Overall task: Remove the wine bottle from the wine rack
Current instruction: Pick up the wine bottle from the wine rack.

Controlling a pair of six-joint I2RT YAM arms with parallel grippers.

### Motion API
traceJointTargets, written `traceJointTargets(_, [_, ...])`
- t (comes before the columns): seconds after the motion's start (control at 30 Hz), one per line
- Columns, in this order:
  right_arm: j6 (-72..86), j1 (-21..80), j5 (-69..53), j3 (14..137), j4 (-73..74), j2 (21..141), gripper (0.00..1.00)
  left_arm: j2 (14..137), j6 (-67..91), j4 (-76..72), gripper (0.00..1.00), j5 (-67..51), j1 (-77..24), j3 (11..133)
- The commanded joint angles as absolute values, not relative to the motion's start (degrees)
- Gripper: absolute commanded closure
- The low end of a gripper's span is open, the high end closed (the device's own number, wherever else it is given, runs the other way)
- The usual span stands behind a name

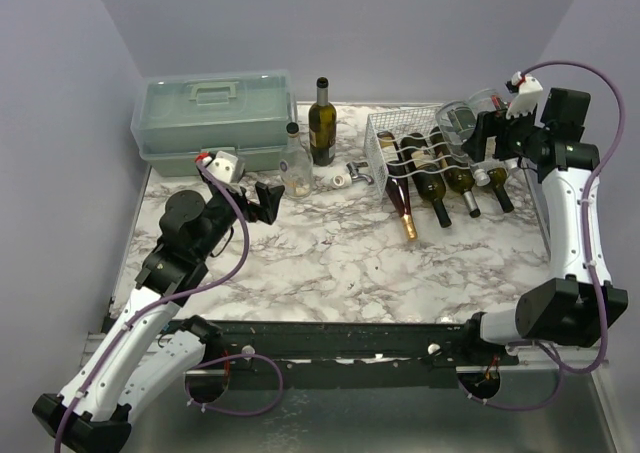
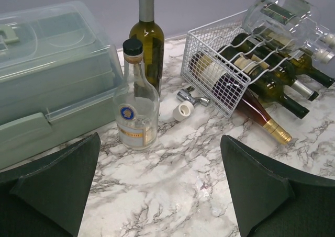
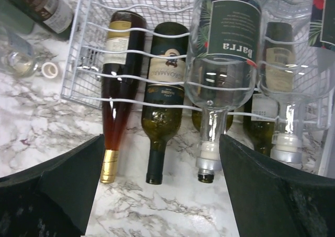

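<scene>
Set at the far right of the worktop: wine rack, loaded with four dark wine bottles lying flat, long axes running from the far wall toward the near edge, necks pointing nearward and protruding past the rack front. Stacked above, same heading: clear bottles, including one labelled "Barra". Right jaws released over the neck ends, gripping nothing; left jaws likewise released, facing a small clear bottle, well apart from the rack.
</scene>
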State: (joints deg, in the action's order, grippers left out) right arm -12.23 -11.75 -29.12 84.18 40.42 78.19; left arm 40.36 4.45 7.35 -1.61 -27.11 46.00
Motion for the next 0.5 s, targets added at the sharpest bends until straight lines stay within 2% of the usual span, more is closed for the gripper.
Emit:
traceJointTargets(0.0, [-15.1,-12.2,-24.2,87.5,41.2,81.6,0.07,40.5,3.4,6.1,0.01,-0.5,-26.8,45.3])
traceJointTargets(0.17, [-16.0,-12.1,-23.5,90.0,42.9,87.2,0.08,41.0,2.8,6.0,0.01,-0.4,-26.8,45.2])
traceJointTargets(0.47, [-16.6,-12.2,-19.5,85.1,39.8,91.7,0.1,41.3,1.3,6.0,0.01,2.5,-26.8,44.8])
